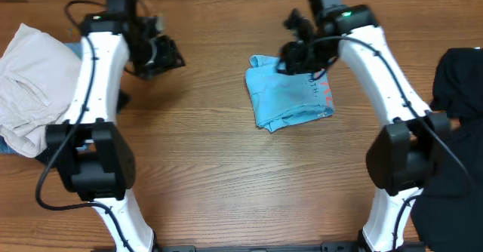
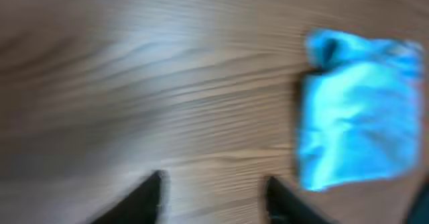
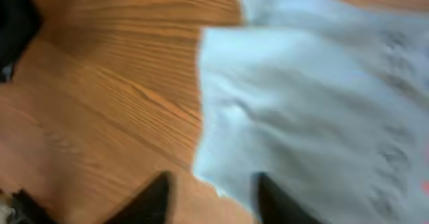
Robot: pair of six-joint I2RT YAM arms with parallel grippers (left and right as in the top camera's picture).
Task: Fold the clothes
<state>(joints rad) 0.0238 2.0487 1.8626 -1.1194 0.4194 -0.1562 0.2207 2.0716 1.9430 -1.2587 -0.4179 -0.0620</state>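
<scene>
The clothes in play are a light sky-blue T-shirt (image 1: 290, 97), folded into a small bundle at the middle of the table, with a red-orange mark on its right side. My right gripper (image 1: 290, 62) hovers over the bundle's upper right edge. In the right wrist view its jaws (image 3: 211, 177) stand apart, over the edge of the shirt (image 3: 315, 96), gripping nothing. My left gripper (image 1: 167, 56) hangs at the upper left, well away from the shirt. Its jaws (image 2: 214, 178) are apart over bare wood, and the shirt (image 2: 358, 117) lies off to the right.
A pile of off-white cloth (image 1: 30, 86) lies at the left edge with a bit of blue fabric (image 1: 72, 50) showing behind it. A black garment (image 1: 460, 109) covers the right edge.
</scene>
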